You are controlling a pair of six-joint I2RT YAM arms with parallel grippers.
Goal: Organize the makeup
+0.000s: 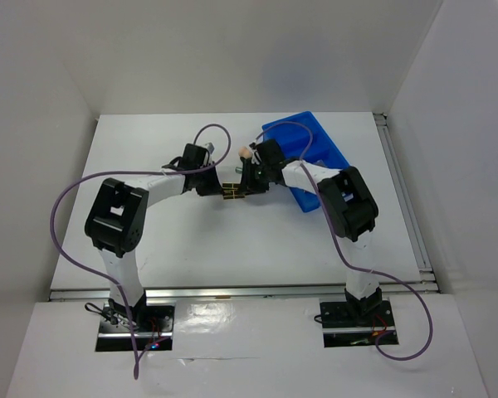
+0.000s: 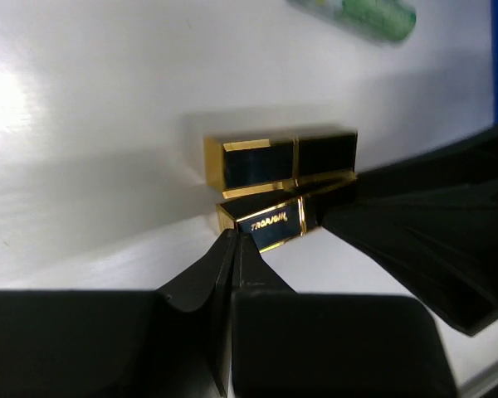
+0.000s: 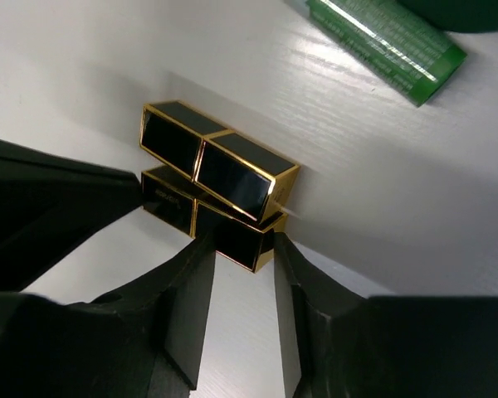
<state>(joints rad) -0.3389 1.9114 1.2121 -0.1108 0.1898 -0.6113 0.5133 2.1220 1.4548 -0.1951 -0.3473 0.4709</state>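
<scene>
Two black-gold lipstick tubes lie side by side mid-table [image 1: 231, 194]. In the left wrist view the near tube [image 2: 270, 220] lies against the far tube [image 2: 278, 159]. My left gripper [image 2: 235, 239] is shut and empty, with its tips touching the near tube's left end. My right gripper [image 3: 236, 249] is opening at the end of the near tube [image 3: 232, 235], with the other tube [image 3: 220, 162] lying just beyond. A green tube [image 3: 382, 41] lies further off and also shows in the left wrist view [image 2: 365, 12]. A beige sponge [image 1: 243, 152] lies behind the grippers.
The large blue bin [image 1: 311, 145] stands at the back right, partly under my right arm. The right gripper's black body [image 2: 432, 232] fills the right of the left wrist view. White walls enclose the table on three sides.
</scene>
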